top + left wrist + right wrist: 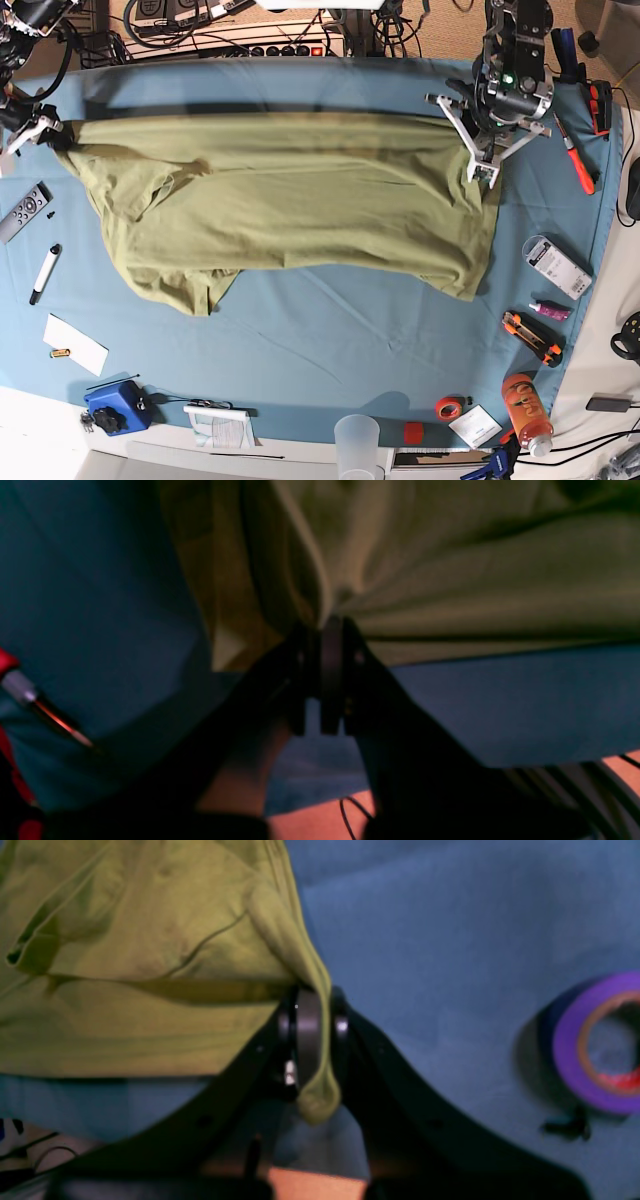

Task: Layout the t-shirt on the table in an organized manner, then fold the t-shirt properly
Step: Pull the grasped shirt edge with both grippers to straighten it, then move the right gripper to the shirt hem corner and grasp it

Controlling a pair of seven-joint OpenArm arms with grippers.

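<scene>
The left gripper [325, 645] has its jaws pressed together on a bunch of olive cloth, so it holds an edge of the t-shirt [450, 580]; the folds run out from this pinch like rays, which I read as the cloth being under pull. The right gripper [312, 1030] is also clamped on the t-shirt [125, 965]; a small roll of the hem hangs out below the jaws, so the grip is on a rolled edge and not on a single layer.

Taking the t-shirt [290, 200] as the landmark in the base view: the two grippers sit at its two far corners, the left gripper [488, 165] at that view's right end and the right gripper [55, 135] at that view's left end; the far edge between them is almost straight, probably because the arms stretch it so that it can be laid flat. The rest of the shirt lies on the table [330, 340], wrinkled, with one corner hanging lower toward the near side. A purple tape roll [600, 1040] lies on the table near the right gripper, apart from the shirt; a remote [24, 211] and a marker [44, 273] lie beside the shirt on the same side.

I judge that the layout step is in hand and the folding is not yet begun.
</scene>
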